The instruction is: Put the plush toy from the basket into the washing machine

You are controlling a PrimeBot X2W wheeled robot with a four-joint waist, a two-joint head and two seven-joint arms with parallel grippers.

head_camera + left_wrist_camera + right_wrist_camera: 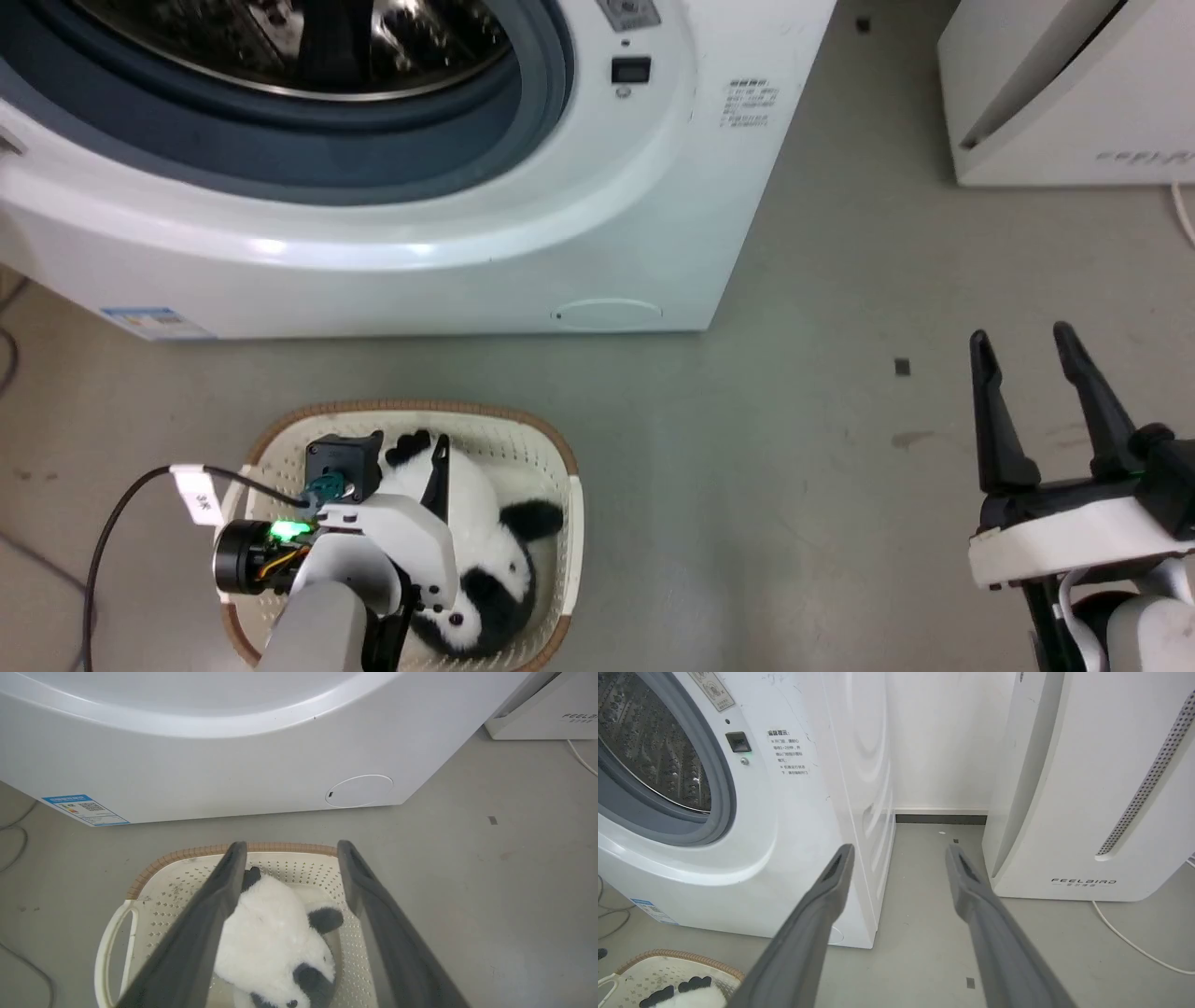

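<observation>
1. Panda (273,933): lies in the basket (187,853), on the floor (794,467) at lower left.
2. Step in hand, as judged: the grasp. Recommend sinking the fingers lower around the white body, not a limb, and closing fully, since plush compresses. Lift straight up, as the snug basket may follow.
3. Left gripper (290,847): jaws wide apart, holding nothing, fingers astride the panda. Contact with the fur cannot be confirmed.
4. Washer (467,271): just behind the basket, opening unobstructed.
5. Right gripper (1020,334): jaws parted, empty, over bare floor, well apart from the basket.
</observation>
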